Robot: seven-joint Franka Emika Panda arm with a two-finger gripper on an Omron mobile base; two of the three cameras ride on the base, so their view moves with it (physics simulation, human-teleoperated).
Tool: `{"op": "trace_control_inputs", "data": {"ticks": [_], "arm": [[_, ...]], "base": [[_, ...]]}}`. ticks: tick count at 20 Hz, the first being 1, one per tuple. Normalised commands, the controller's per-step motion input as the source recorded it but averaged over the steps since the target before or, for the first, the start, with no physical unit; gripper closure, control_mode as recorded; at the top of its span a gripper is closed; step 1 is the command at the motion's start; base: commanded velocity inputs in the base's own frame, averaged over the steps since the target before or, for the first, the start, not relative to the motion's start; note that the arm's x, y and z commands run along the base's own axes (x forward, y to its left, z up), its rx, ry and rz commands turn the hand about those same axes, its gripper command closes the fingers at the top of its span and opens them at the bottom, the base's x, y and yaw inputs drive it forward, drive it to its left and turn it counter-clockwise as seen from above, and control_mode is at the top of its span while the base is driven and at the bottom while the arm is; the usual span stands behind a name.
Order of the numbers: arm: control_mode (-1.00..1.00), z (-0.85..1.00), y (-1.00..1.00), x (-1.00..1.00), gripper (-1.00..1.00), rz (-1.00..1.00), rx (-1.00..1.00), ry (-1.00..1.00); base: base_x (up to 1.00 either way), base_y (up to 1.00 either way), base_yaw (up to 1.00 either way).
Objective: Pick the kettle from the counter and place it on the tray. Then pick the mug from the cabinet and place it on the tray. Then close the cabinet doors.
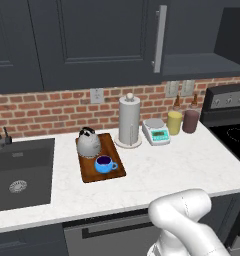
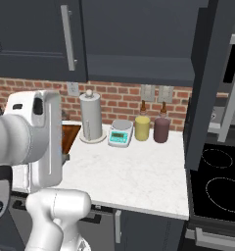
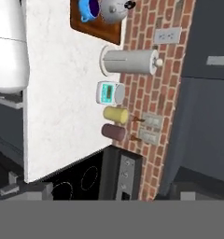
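Observation:
The silver-grey kettle (image 1: 88,142) stands at the back of the brown tray (image 1: 117,167), and the blue mug (image 1: 105,164) sits on the tray just in front of it. The hand view has the kettle (image 3: 113,9), mug (image 3: 89,8) and tray (image 3: 102,29) at its top edge. The wall cabinet (image 1: 202,62) is open on its right side, with a bare dark shelf. Its right door (image 2: 207,83) swings out edge-on over the stove; the left door (image 1: 97,40) lies flush. My white arm (image 2: 36,137) is raised in front of the counter (image 1: 182,165), well back from the tray, holding nothing.
A paper-towel roll (image 1: 129,122), a white-and-teal scale (image 1: 157,132), a yellow canister (image 1: 174,122) and a maroon canister (image 1: 191,121) line the brick wall. A dark sink (image 1: 22,172) lies left. The black stove (image 2: 220,188) sits right, under the open door.

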Motion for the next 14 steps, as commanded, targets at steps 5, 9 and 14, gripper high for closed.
{"op": "trace_control_inputs", "data": {"ticks": [5, 9, 14], "arm": [[-1.00, 0.01, -0.78, 0.04, -1.00, -0.32, 0.01, -0.14], [-1.00, 0.06, -0.76, 0.07, -1.00, -0.36, 0.00, -0.06], [-1.00, 0.15, -0.73, 0.02, -1.00, -0.36, 0.01, -0.14]], "base": [[0.00, 0.00, 0.00], [0.00, 0.00, 0.00], [0.00, 0.00, 0.00]]}}
